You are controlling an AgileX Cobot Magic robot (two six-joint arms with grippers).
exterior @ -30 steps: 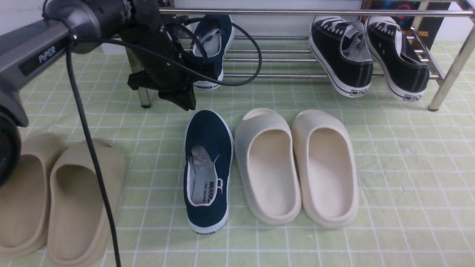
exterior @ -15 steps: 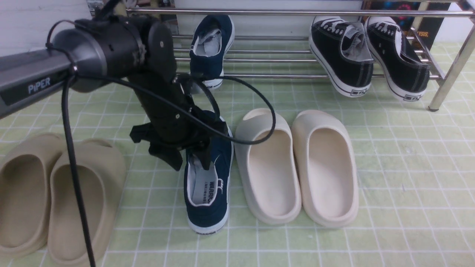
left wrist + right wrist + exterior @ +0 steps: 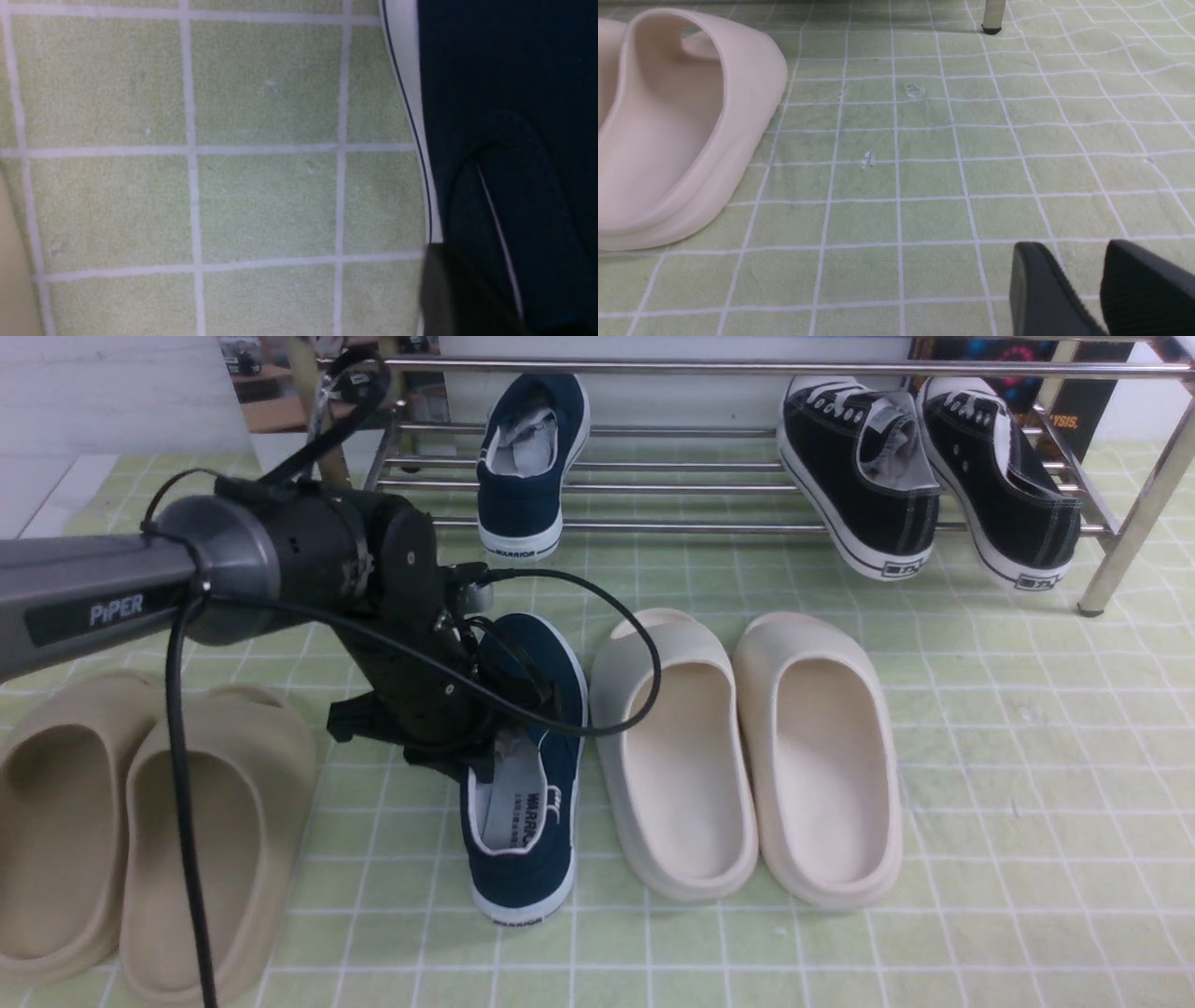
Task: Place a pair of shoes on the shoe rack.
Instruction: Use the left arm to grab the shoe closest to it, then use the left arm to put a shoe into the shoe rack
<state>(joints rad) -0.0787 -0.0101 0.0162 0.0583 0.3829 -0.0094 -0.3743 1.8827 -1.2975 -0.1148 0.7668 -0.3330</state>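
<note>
One navy slip-on shoe [image 3: 527, 476] rests tilted on the chrome shoe rack [image 3: 709, 527], toe up and heel at the front rail. The other navy shoe [image 3: 523, 840] lies on the green checked mat in front of the rack. My left gripper [image 3: 478, 763] is down at this shoe's left side wall near the opening, and its jaws look closed on the wall. In the left wrist view one finger [image 3: 448, 289] presses the outside of the shoe [image 3: 514, 93]; the other finger is hidden. My right gripper [image 3: 1083, 261] hovers low over bare mat with its jaws slightly apart and empty. It is out of the front view.
Two black lace-up sneakers [image 3: 864, 476] [image 3: 1004, 485] lean on the rack's right half. A cream slide pair [image 3: 677, 756] [image 3: 822, 756] sits right of the floor shoe. A beige pair [image 3: 56, 831] [image 3: 201, 849] sits at the left. A slide [image 3: 668, 140] and a rack leg [image 3: 993, 18] show in the right wrist view.
My left arm pulled back from the rack, leaving one navy shoe there. It came down to the floor shoe, and its spread fingers lowered onto the shoe's left wall and drew together.
</note>
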